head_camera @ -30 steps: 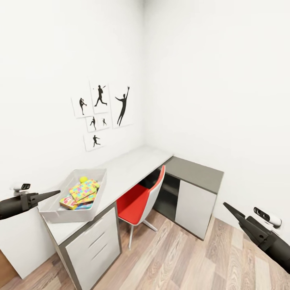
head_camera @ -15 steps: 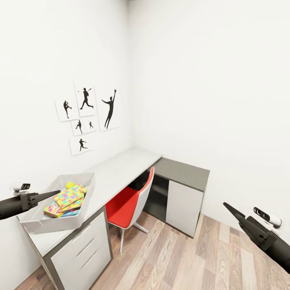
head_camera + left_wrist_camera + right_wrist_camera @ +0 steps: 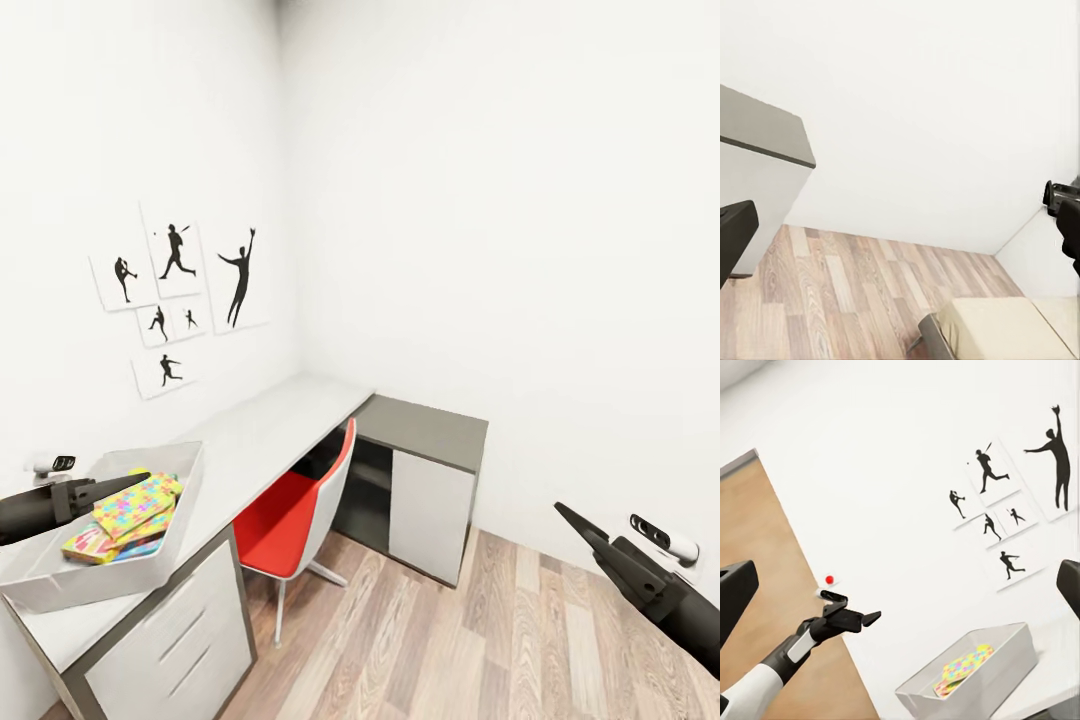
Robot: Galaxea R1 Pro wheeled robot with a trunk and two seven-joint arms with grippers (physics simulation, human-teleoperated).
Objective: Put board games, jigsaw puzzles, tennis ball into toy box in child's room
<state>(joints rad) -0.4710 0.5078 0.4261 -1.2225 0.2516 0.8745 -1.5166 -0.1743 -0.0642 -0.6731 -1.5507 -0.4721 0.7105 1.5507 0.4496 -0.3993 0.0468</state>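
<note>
Toy box [image 3: 60,590]: sat at the near end of the table [image 3: 270,430], against the wall under the baseball silhouette pictures [image 3: 175,290].
Contents: jigsaw puzzles [image 3: 135,503] lay stacked and tilted inside, with a red-yellow flat box [image 3: 85,547] under them. Could not tell whether the tennis ball was in there.
Bed: a beige corner [image 3: 997,330] showed in the left wrist view, well apart from the table. No game boxes were visible on that corner.
Left gripper [image 3: 125,483]: fingers spread and empty, hanging in front of the bin's near rim.
Right gripper [image 3: 570,517]: fingers spread and empty, out over the wood floor [image 3: 480,640].
Stage (judgement): in transit, nothing carried, bed games likely left to fetch.
Risk 1: left arm was close to the bin, so a base turn could clip the rim and shove it, or knock it off the desk end.
Risk 2: red chair [image 3: 290,515] and the dark cabinet [image 3: 430,500] crowded the corner, so the right arm or base could snag either one.
Risk 3: the stack already sat askew, so another box dropped on top might slide over the low sloped wall.
</note>
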